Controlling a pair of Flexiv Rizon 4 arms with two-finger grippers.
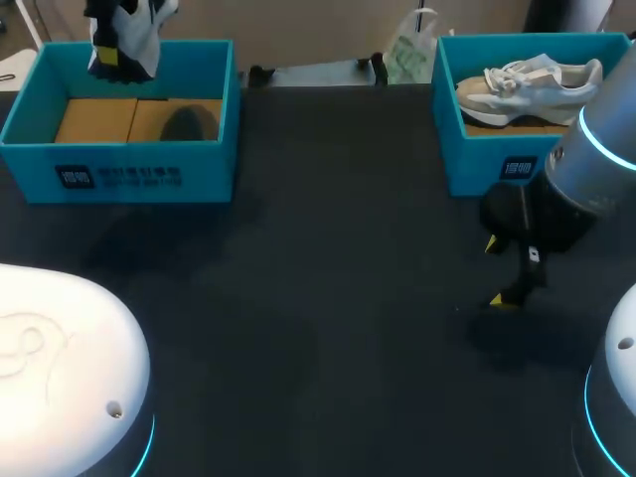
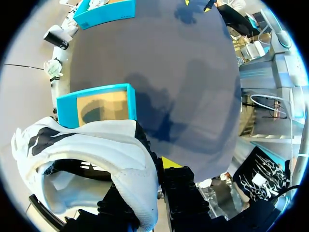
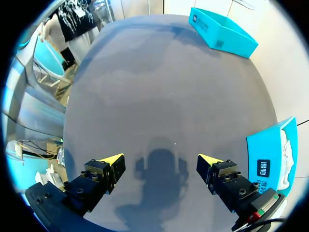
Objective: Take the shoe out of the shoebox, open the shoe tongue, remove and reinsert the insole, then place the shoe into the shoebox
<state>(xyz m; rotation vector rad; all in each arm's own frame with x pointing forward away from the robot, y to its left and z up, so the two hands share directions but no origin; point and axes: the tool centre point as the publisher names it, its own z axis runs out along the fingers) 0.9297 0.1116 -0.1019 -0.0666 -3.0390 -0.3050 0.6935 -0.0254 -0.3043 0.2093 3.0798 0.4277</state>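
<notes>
Our left gripper (image 2: 147, 169) pinches the white-and-black fabric sneaker (image 2: 96, 140) by its soft collar above the far-left teal cardboard shoebox (image 1: 119, 174) — it could twist or slip free — while our right gripper (image 3: 160, 162), jaws wide apart and empty, hovers well off right.

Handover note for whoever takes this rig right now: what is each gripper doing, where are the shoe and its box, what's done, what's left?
Left gripper: jaws shut on the white shoe, held in the air above the left shoebox, which is empty.
Right gripper: jaws open, holding nothing, over the table in front of the right shoebox, which holds a beige shoe.
Done: the white shoe is out of its box.
Left: probably open the tongue, pull and refit the insole, put the shoe back. The pictures do not show whether the insole was handled.
</notes>
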